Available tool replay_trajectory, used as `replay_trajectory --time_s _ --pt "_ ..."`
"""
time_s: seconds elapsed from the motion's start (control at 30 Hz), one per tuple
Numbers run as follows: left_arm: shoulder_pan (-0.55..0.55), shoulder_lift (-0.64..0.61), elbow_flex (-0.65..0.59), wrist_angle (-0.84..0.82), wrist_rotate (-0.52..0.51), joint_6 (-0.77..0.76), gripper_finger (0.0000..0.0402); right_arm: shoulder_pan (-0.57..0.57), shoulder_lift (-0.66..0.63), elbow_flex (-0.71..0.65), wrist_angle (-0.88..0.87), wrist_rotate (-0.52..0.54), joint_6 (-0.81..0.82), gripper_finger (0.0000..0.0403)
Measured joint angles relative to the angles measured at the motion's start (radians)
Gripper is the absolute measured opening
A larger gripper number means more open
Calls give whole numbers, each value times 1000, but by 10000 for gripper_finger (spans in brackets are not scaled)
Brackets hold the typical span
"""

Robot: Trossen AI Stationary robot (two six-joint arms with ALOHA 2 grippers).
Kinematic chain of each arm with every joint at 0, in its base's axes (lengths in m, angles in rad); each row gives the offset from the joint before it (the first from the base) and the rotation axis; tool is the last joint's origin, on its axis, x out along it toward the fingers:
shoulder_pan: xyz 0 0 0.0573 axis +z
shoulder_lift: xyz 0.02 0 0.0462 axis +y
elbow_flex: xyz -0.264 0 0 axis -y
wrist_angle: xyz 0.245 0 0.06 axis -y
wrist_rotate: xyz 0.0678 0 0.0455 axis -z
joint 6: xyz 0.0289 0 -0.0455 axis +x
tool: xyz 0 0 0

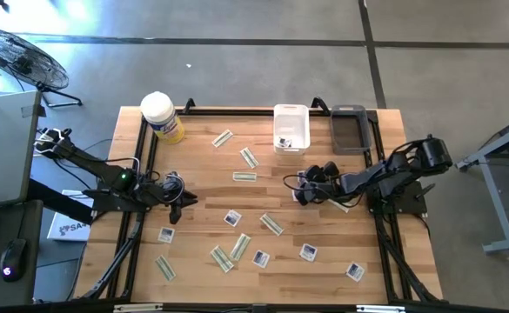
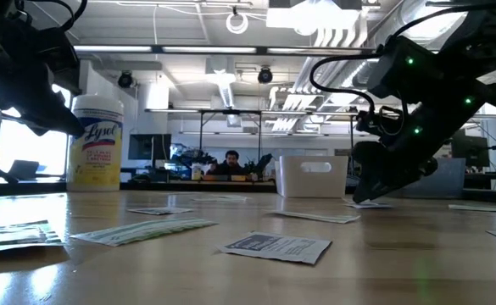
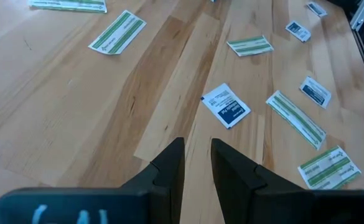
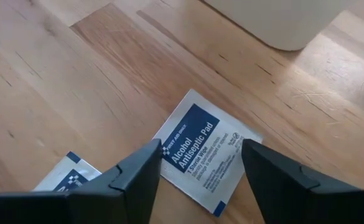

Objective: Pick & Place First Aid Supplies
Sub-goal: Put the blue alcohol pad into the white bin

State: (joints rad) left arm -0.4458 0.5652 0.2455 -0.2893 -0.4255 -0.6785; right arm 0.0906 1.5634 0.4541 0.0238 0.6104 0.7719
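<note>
- Right gripper (image 4: 197, 171) hangs low over an alcohol pad (image 4: 200, 149), jaws apart; pick step in hand.
- Next, I judge: drop, pinch, carry to white bin (image 1: 291, 127).
- Left gripper (image 3: 197, 168) waits at the table's left side, fingers nearly together, empty.

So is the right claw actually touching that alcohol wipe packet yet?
Apart. In the right wrist view the right gripper has its fingers spread open above the alcohol pad packet, which lies flat on the table between them.

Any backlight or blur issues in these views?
Low view: bright ceiling lights and windows leave both arms near-silhouettes; nearest packet soft. Right wrist view: alcohol antiseptic pad print readable between the open right hand. High view: evenly lit table.
</note>
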Motion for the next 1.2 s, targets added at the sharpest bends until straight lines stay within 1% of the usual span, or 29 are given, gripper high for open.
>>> replay_trajectory --time_s 0.67,0.77,0.83,1.03,1.2 --pt "0 0 0 0 0 0 76 1 1 -2 16 -24 -15 31" --pt "0 0 0 0 -1 0 76 0 0 -3 35 -38 -43 6" --pt "0 0 0 0 -1 0 76 0 -7 -4 44 -40 -54 7" --pt "0 0 0 0 -1 0 76 1 -78 -6 34 -66 -75 37" --pt "0 0 0 0 -1 0 76 -7 -129 -6 40 -51 -78 79"
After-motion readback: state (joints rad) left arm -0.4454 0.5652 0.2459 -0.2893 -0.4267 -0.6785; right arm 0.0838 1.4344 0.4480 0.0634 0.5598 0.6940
